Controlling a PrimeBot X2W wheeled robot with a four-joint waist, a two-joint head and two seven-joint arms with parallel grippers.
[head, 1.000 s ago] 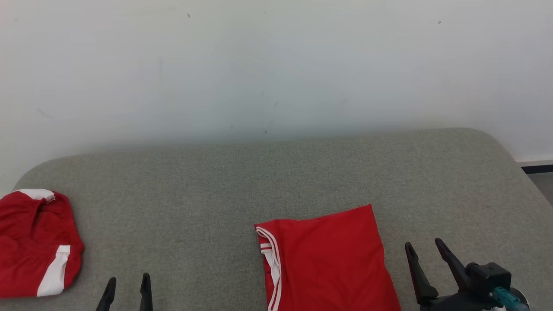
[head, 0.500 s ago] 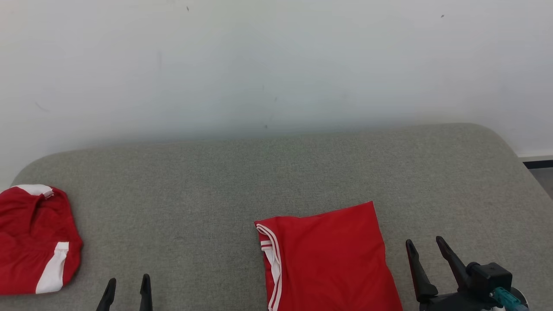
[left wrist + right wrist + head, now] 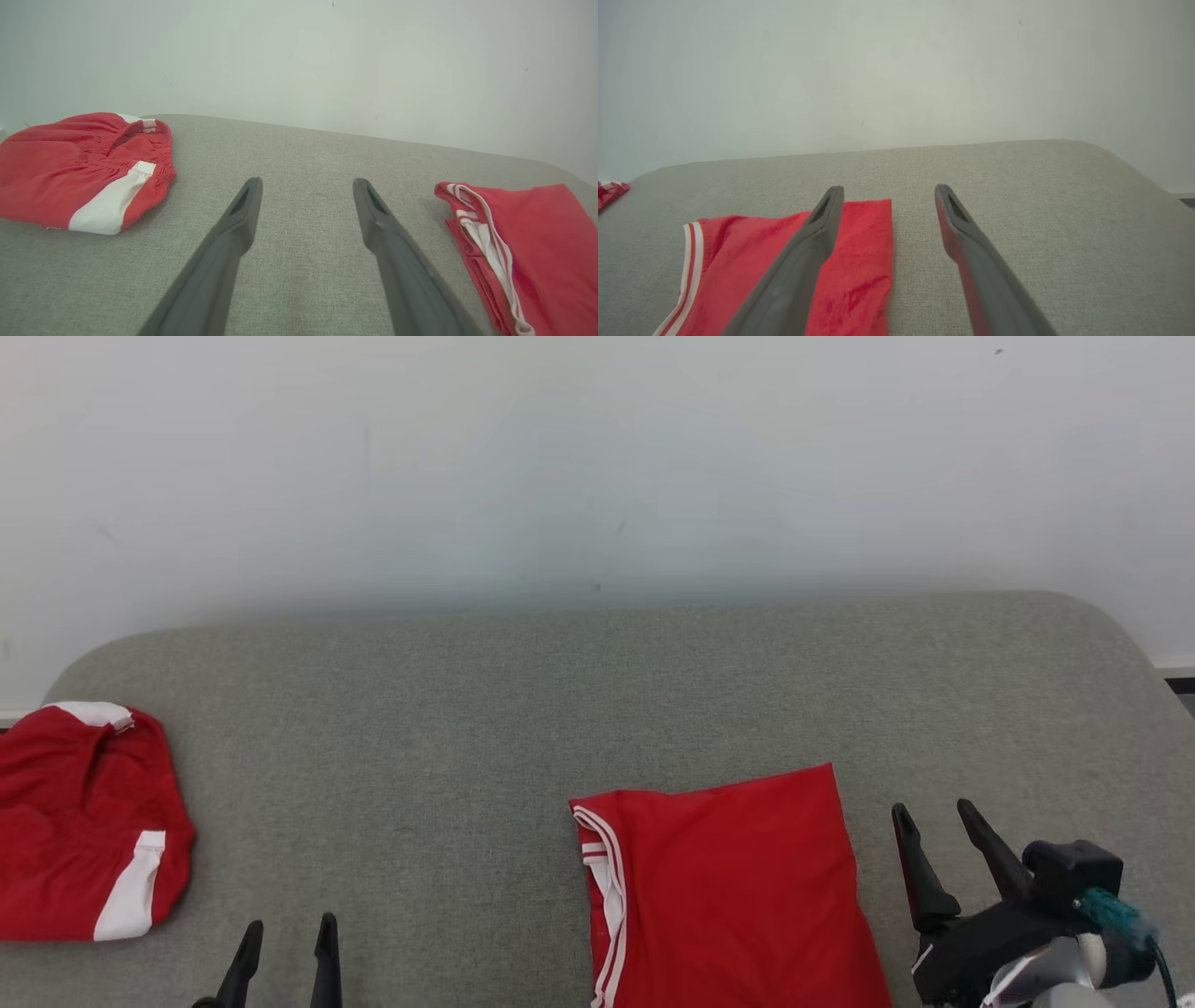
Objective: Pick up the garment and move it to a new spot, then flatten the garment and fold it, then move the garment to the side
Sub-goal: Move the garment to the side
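The garment [image 3: 738, 887] lies on the grey counter [image 3: 560, 709] as a neat red rectangle, its white-striped edge turned away from my right fingers [image 3: 920, 877], which stand spread and empty just to its right, not touching it as far as the head view shows. My left fingers [image 3: 325, 952] are also spread and empty, well to the garment's left, over bare counter. I judge the fold done and the last step in hand: moving the garment to the side. For that, I should bring 1 or both pairs of fingers to its edges, pinch through all the layers at once, and lift or slide it without letting the fold spring apart. A 2nd red piece with a white panel, shorts [image 3: 84, 821] by the look of the gathered waistband, sits crumpled far to the garment's left, so I would keep clear of that end. The garment's near edge is cut off at the bottom of the head view, so I cannot tell its full outline or count its layers. In my right wrist view 1 finger crosses its far corner, and I cannot tell whether it touches cloth there.
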